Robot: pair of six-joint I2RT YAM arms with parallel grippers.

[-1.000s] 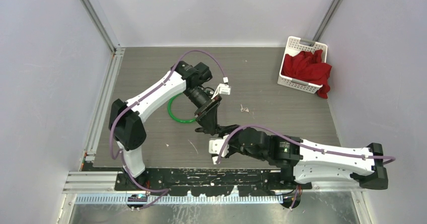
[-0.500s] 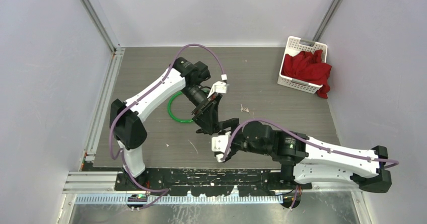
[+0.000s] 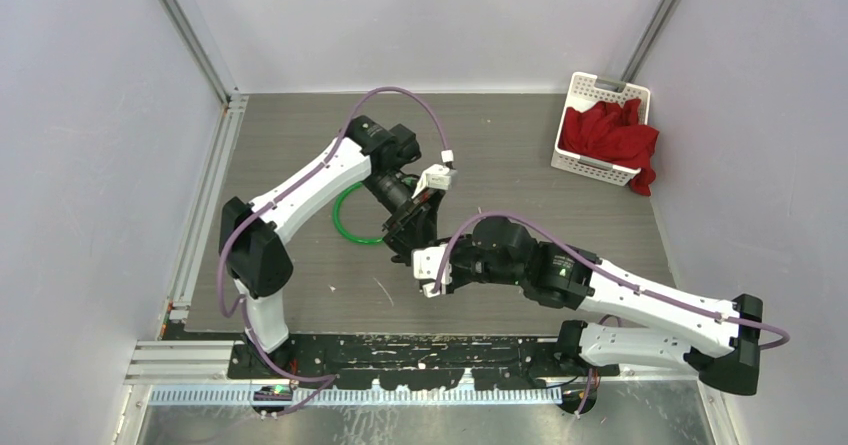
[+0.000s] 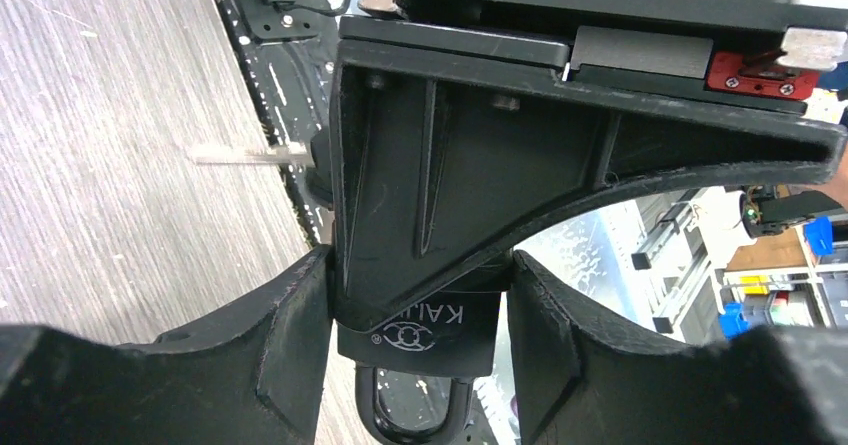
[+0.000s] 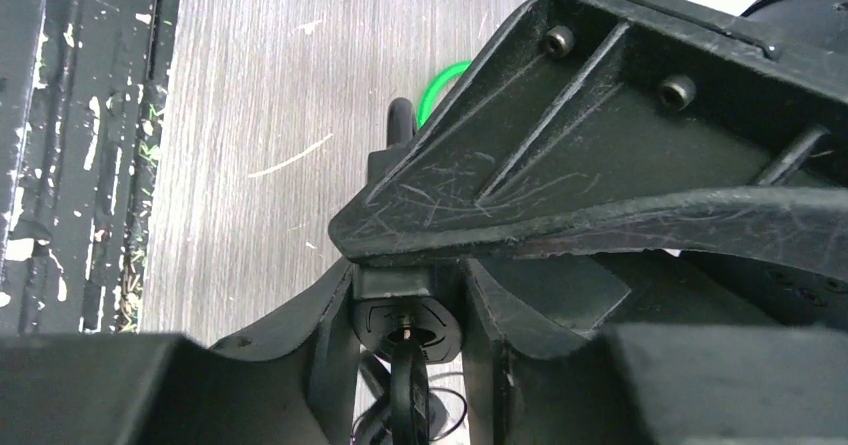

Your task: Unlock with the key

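Left jaws clamp padlock (image 4: 410, 337) above table (image 3: 560, 165) centre (edges well off); key (image 5: 407, 385) between right jaws, grip unclear

The key (image 5: 408, 390) sits in the padlock (image 5: 405, 317), green ring (image 5: 445, 80) beyond.

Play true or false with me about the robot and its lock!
1. The left gripper is squeezing a black padlock. True.
2. The key lies on the table, far from the lock. False: in the right wrist view it sticks in the keyhole at the padlock's bottom.
3. The white basket holds a blue cloth. False: the cloth is red and spills over the rim.
4. A green ring lies on the table beside the left arm. True.
5. The basket stands in the middle of the table. False: it sits at the far right corner.
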